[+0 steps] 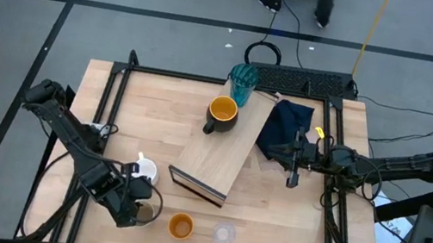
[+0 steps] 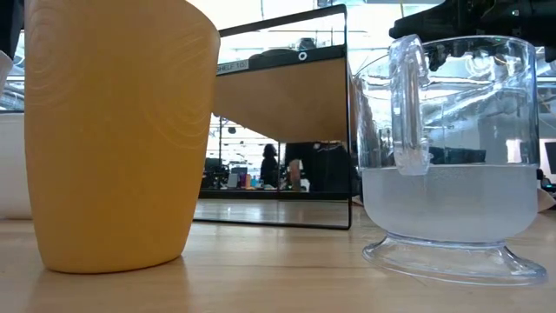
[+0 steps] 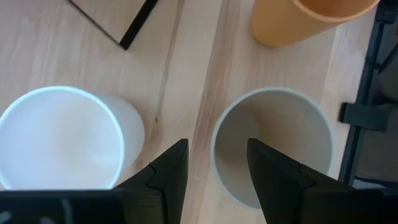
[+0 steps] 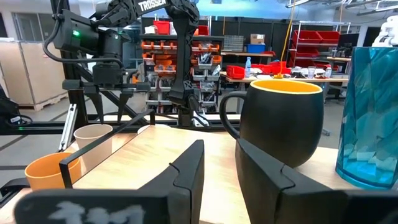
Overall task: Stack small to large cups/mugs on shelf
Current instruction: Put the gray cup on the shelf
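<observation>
The left gripper [image 3: 214,171] hovers above the beige cup's [image 3: 273,149] near rim, jaws parted. The white mug [image 3: 62,140] stands just beside; the orange cup [image 1: 181,226] and clear glass [image 1: 224,234] stand lower centre. The right gripper [image 1: 292,179], narrowly parted and empty, hovers right of the shelf [image 1: 220,153], which bears the dark mug [image 1: 221,113].

Light-wood table [image 1: 130,117] seen from above. A long wooden board [image 1: 224,153] with a dark near end lies diagonally at its centre, and carries a dark mug with a yellow inside [image 1: 221,114] and a teal ribbed tumbler [image 1: 243,82] at its far end. Directly on the table, along the near edge: white mug [image 1: 143,169], beige cup [image 1: 146,212], orange cup [image 1: 181,226], clear glass [image 1: 224,234]. A navy cloth [image 1: 285,125] lies beside the board's far end.
</observation>
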